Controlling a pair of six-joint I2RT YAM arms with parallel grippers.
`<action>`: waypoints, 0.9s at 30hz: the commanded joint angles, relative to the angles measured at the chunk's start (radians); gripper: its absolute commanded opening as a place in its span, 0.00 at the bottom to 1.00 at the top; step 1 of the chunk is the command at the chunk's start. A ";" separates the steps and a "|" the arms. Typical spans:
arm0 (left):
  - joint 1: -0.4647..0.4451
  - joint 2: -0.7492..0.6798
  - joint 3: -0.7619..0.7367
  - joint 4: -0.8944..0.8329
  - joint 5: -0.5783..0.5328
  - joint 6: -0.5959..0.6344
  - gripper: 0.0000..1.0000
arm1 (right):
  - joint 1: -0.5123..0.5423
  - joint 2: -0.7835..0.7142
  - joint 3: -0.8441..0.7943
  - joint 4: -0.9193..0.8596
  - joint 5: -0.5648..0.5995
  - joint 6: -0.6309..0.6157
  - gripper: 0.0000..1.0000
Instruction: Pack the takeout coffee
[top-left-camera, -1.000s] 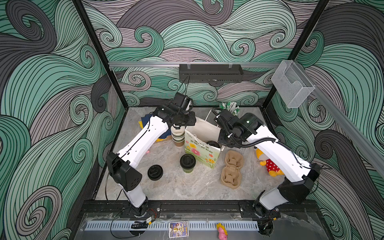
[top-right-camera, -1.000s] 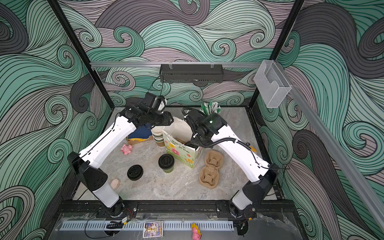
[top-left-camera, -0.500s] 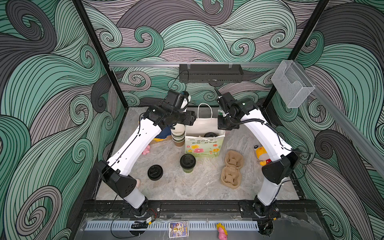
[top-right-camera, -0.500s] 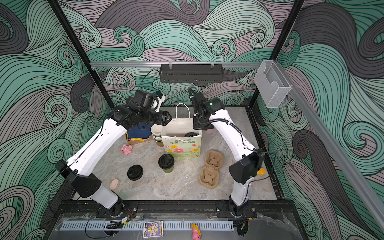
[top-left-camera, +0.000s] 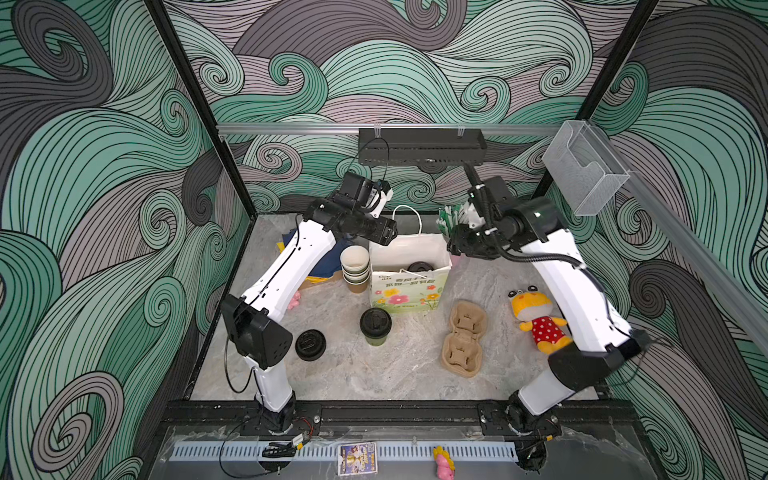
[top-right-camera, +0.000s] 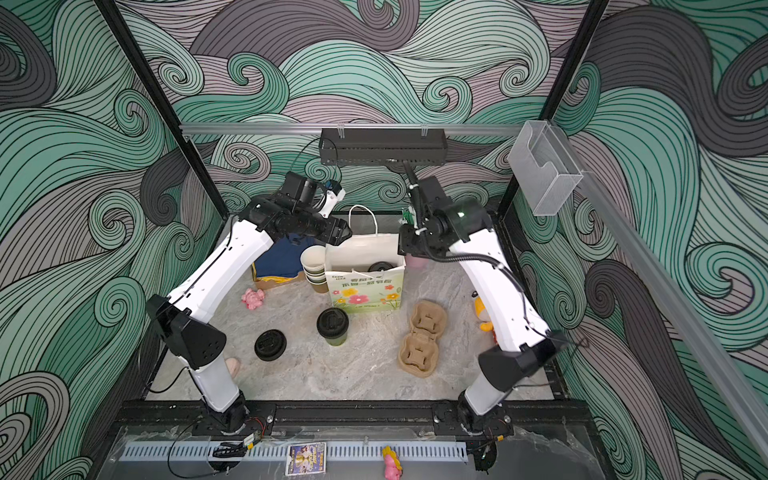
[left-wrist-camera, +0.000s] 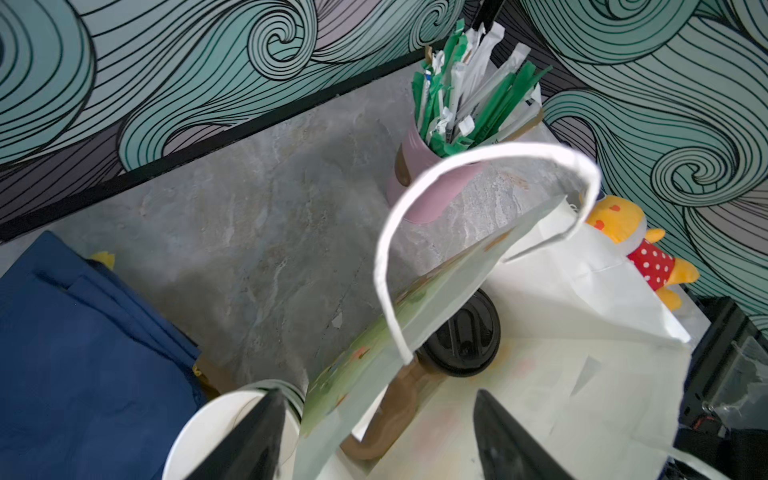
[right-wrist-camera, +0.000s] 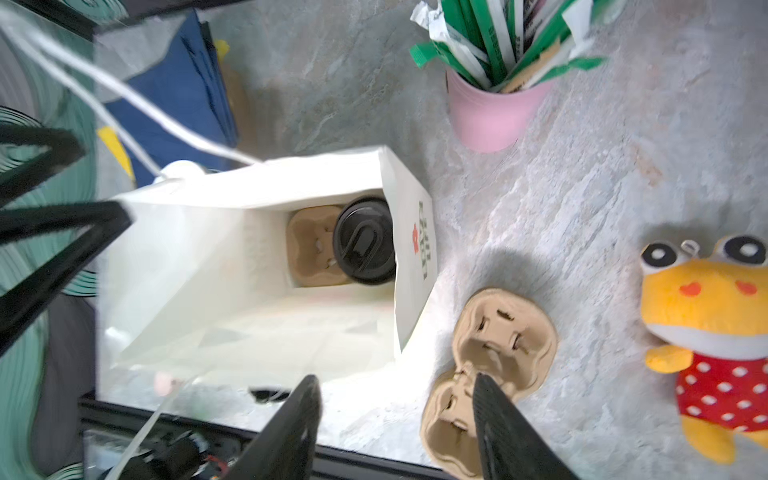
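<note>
One takeout coffee, olive-green with a black lid (right-wrist-camera: 363, 241), sits in a brown carrier (right-wrist-camera: 309, 245) inside the upright flowered paper bag (top-left-camera: 409, 286); its lid (top-left-camera: 419, 267) shows in both top views. The other coffee (top-left-camera: 375, 326) stands on the table in front of the bag. My left gripper (top-left-camera: 384, 235) hovers open over the bag's left rim; in the left wrist view the bag's wall (left-wrist-camera: 374, 374) passes loosely between its fingers. My right gripper (top-left-camera: 455, 245) is open beside the bag's right rim, holding nothing.
A stack of empty cups (top-left-camera: 355, 268) stands against the bag's left side. A loose black lid (top-left-camera: 310, 344) lies front left and a spare pulp carrier (top-left-camera: 463, 338) front right. Pink straw cup (top-left-camera: 451, 216), plush toy (top-left-camera: 536, 320) and blue cloth (left-wrist-camera: 83, 353) sit around.
The bag went from tilted to standing upright. Both grippers opened and let go of it; the right gripper came up and off to the bag's right.
</note>
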 joint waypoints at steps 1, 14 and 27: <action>0.012 0.035 0.070 -0.023 0.121 0.096 0.75 | 0.010 -0.135 -0.171 0.081 -0.141 0.196 0.60; 0.025 0.147 0.174 -0.144 0.210 0.177 0.56 | 0.117 -0.391 -0.660 0.596 -0.093 0.823 0.57; 0.025 0.086 0.107 -0.021 0.219 0.085 0.59 | 0.137 -0.133 -0.390 0.226 0.014 1.084 0.44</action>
